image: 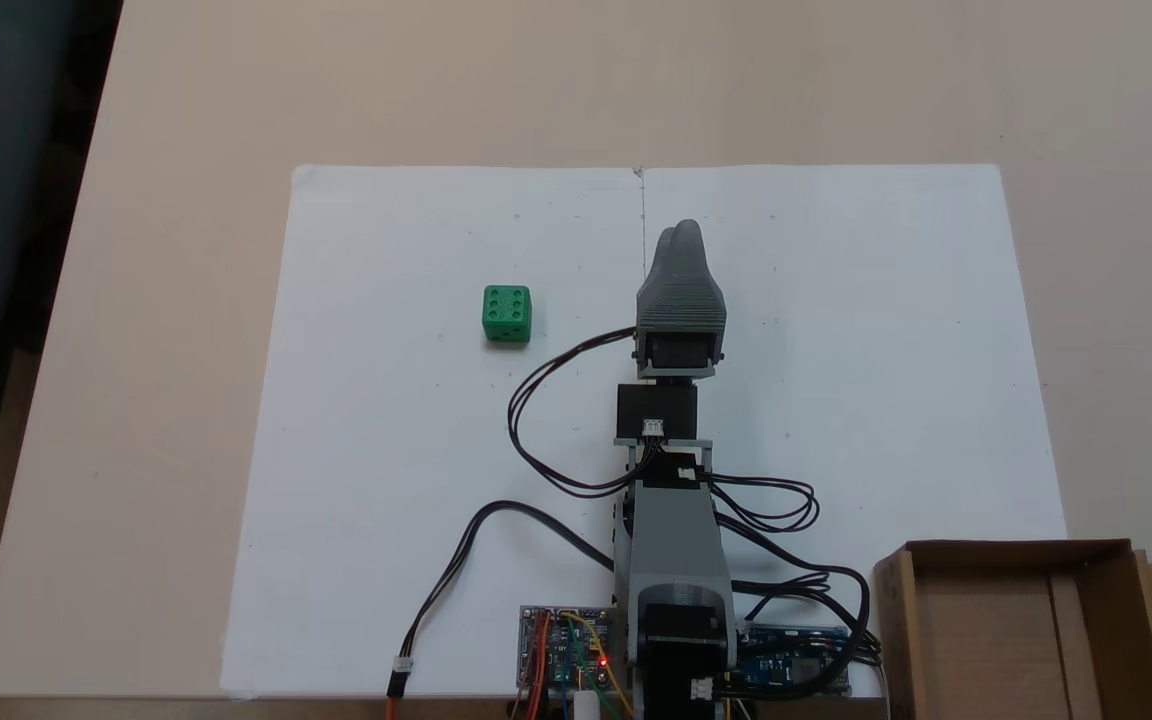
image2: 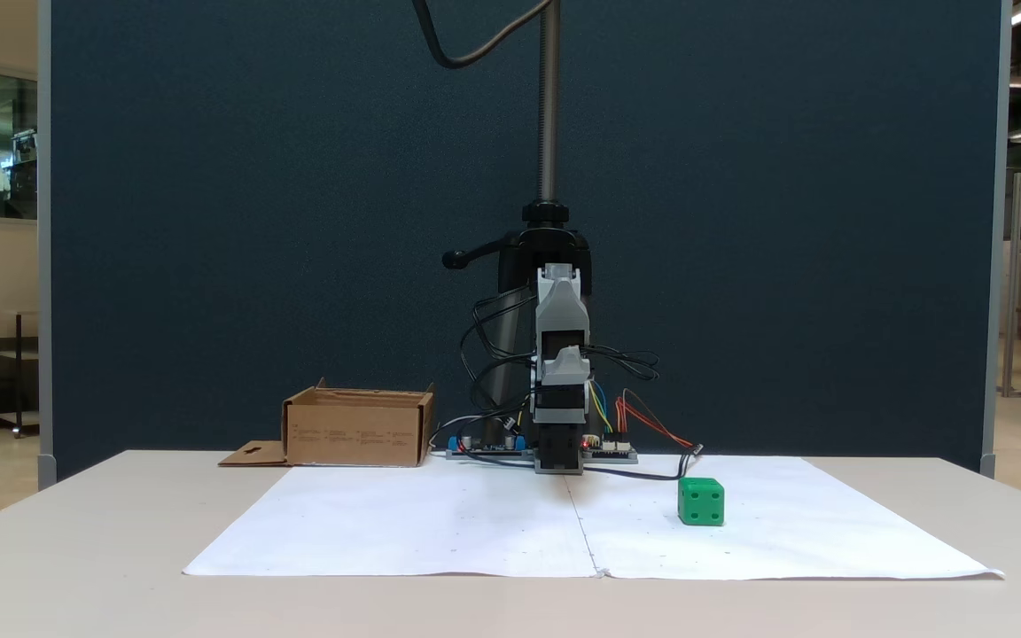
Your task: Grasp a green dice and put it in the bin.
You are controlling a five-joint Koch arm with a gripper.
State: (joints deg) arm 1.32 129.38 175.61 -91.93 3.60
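The green dice sits alone on the white paper, six pips up, left of the arm in a fixed view from above. From the front it stands right of the arm, the green dice resting flat. My gripper points out over the paper's middle seam, its two grey fingers partly open with nothing between them, well apart from the dice. Seen from the front, the gripper hangs above the table. The bin, a brown cardboard box with a hang-hole flap, stands beside the arm's base; the bin looks empty.
Two white paper sheets cover the beige table. Black cables loop out beside the arm, and circuit boards lie at its base. A camera pole rises behind the arm before a dark blue partition.
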